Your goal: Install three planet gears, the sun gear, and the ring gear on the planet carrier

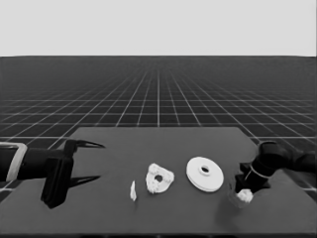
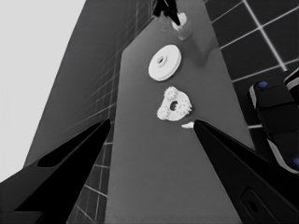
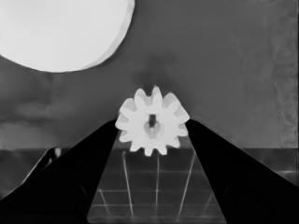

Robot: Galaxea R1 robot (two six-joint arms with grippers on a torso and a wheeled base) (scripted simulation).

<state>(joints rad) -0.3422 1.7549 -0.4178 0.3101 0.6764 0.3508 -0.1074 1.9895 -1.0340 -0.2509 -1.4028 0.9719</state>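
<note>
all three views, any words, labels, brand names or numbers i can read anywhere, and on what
None: no text, number or sign shows in any view.
The larger round part, the smaller round part with three gears on it, the thin white piece and the gear between the right gripper fingers are plain white.
The left gripper and the table are unmarked.

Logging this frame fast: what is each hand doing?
Left hand: open, empty, waiting over the table's left end.
Right hand: shut on a small white toothed gear.
</note>
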